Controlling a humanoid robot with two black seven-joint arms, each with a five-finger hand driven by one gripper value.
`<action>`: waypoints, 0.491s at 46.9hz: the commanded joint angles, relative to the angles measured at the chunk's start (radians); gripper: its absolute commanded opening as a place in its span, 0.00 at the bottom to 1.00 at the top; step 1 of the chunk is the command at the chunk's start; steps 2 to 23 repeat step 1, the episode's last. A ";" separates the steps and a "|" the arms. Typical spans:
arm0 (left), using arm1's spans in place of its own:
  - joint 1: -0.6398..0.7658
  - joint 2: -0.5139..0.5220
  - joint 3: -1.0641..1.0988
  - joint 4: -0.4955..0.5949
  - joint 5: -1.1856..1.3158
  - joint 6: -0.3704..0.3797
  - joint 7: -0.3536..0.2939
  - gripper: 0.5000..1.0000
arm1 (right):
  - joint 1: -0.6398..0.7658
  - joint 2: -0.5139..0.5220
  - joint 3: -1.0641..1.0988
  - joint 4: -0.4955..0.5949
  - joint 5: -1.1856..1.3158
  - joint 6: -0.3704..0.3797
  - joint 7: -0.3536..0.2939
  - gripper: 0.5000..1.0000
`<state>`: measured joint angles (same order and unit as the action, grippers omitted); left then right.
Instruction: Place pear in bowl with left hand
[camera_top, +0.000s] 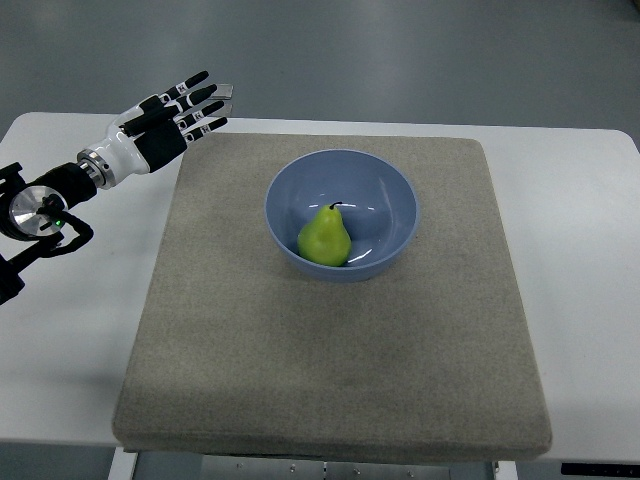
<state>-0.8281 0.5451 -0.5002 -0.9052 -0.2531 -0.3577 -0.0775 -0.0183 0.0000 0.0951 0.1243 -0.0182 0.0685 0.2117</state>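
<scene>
The green pear (325, 239) lay inside the blue bowl (392, 192), toward its lower left wall, stem pointing up. The bowl sat near the back edge of the grey mat (330, 370) on the white table (575, 250). In the upper left of the frame, the left hand (170, 122) hovered with fingers (205, 104) extended and empty, well apart from the bowl.

Green pear (325, 239) with dark stem, upright, resting inside blue bowl (385, 184), toward its near-left wall, bowl upright, near far edge of pad
</scene>
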 joint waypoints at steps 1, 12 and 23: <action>0.006 0.012 0.000 0.006 0.000 -0.020 0.004 0.99 | 0.000 0.000 -0.002 0.000 0.000 -0.001 0.000 0.85; 0.006 0.012 0.000 0.006 0.000 -0.020 0.004 0.99 | 0.000 0.000 -0.002 0.000 0.000 -0.001 0.000 0.85; 0.006 0.012 0.000 0.006 0.000 -0.020 0.004 0.99 | 0.000 0.000 -0.002 0.000 0.000 -0.001 0.000 0.85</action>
